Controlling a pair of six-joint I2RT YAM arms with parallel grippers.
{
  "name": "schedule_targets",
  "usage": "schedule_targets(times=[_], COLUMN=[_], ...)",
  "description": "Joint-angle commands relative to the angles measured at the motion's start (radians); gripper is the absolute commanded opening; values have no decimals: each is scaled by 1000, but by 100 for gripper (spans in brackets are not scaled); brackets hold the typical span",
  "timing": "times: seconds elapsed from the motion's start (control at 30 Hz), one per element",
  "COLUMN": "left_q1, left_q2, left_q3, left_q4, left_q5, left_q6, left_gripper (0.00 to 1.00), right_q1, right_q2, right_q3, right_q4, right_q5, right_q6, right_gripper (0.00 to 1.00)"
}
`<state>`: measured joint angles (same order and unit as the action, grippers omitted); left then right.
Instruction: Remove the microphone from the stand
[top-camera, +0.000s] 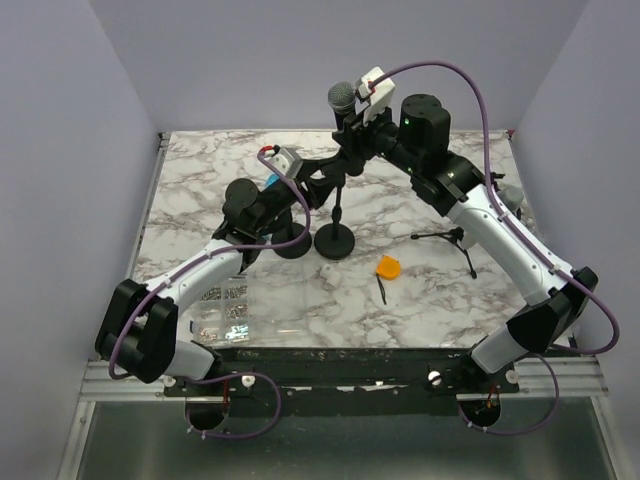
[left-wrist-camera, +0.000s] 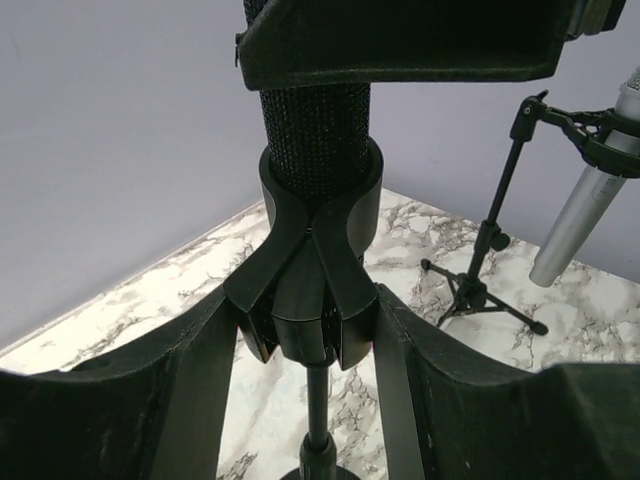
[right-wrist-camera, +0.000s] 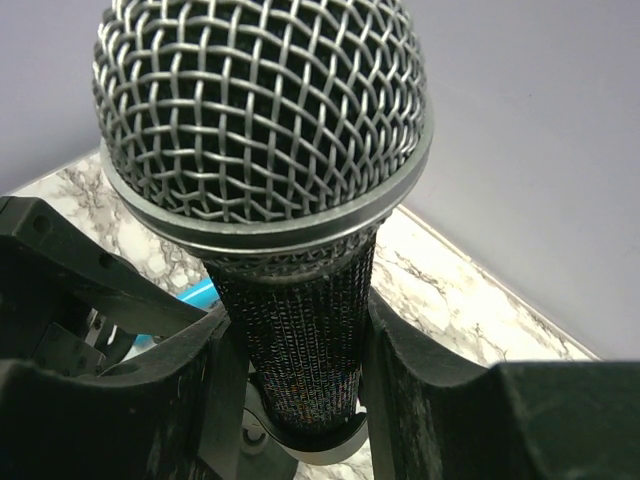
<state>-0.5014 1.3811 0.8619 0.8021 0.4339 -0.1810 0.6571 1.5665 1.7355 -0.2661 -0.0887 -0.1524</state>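
Right now I see the microphone seated in the stand, which rises from its round base near the middle of the marble table. The mesh head points up and towards the back wall, and the dark body runs down into the stand's clip.

My right gripper is pinching the microphone's body just below the head. From the right wrist camera, its fingers press against both sides of the body, with the clip's rim just showing beneath them. From above, that gripper reaches in from the right, directly under the head.

My left gripper is clamped on the stand lower down. In the left wrist view, its fingers hug the block at the bottom of the clip, one on each side, and the thin pole drops away below. From above, this gripper comes in from the left, between the head and the base.

On the table to the right of the base lie an orange piece and a small tripod, which holds a silver microphone.
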Motion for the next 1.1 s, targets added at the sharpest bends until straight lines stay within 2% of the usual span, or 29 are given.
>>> schedule_targets(times=[0.0,0.03,0.13,0.17,0.2,0.23,0.43,0.7,0.77,0.8,0.9,0.97,1.03,1.07], left_q1=[-22,-22,-23,-23,-23,-23,-23,-21,-20,-19,-3,4,6,6], left_q2=[34,35,38,39,39,40,54,79,79,79,81,86,89,91], left_q3=[-34,-42,-48,-47,-45,-43,-22,18,24,30,61,78,83,81], left_q4=[-2,17,28,29,29,28,24,13,14,9,-51,-78,-95,-94], left_q5=[51,38,23,24,22,20,39,50,50,57,58,95,107,108], left_q6=[-31,-43,-48,-48,-50,-52,-52,-47,-49,-48,-55,-47,-43,-47], left_gripper=[35,44,56,76,92,98,98,83,75,69,39,24,0,0], right_q1=[19,19,19,19,19,19,19,19,19,19,19,19,19,19], right_q2=[-51,-52,-65,-69,-72,-71,-65,-76,-76,-76,-77,-77,-77,-76], right_q3=[-37,-49,-84,-95,-102,-101,-105,-119,-120,-120,-120,-125,-125,-122], right_q4=[177,180,204,213,218,220,210,211,211,211,211,210,215,216], right_q5=[-38,-27,5,6,6,5,-9,-23,-25,-26,-26,-24,-18,-19], right_q6=[38,37,37,37,37,37,42,51,51,51,49,47,45,45], right_gripper=[1,1,1,1,1,1,1,1,1,1,1,1,1,1])
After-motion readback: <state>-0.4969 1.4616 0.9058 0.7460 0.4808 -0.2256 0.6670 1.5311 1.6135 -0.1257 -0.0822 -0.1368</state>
